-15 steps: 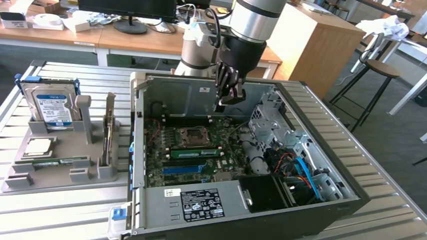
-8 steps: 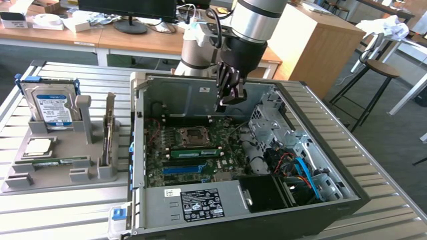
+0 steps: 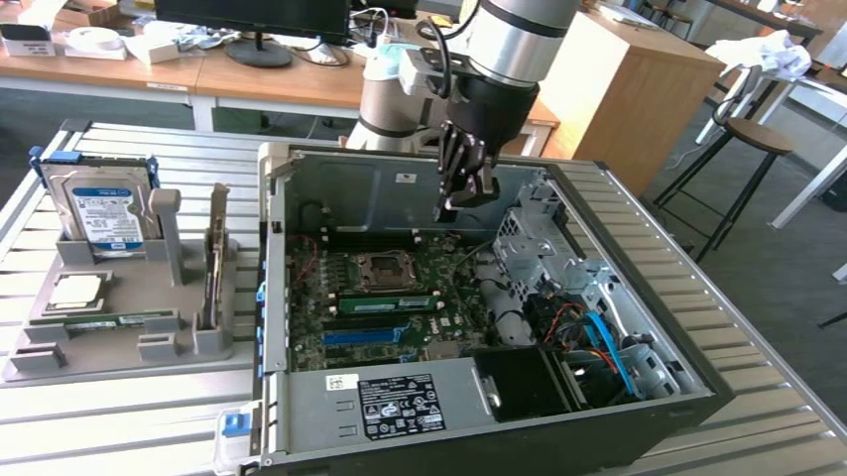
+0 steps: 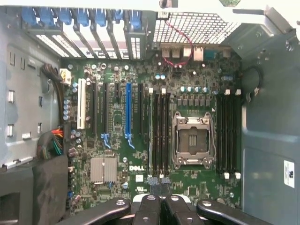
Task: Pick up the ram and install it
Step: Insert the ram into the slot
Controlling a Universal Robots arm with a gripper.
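Slatted table (image 3: 775,421) carries one open computer case (image 3: 371,178) under one closed pincer (image 3: 463,203).

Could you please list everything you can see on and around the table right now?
table: one, grey, slatted, under the case.
computer case: one, black and grey, open, on the table.
motherboard: one, green, inside the case.
holder: one, grey, exterior view's left of the case.
hard drive: one, silver, blue label, upright in holder.
processor chip: one, silver, flat on the holder.
ram: two, green, one in the holder, one in a motherboard slot.
stool: one, wooden seat, exterior view's right.
gripper: one, black, shut, empty, above the motherboard.
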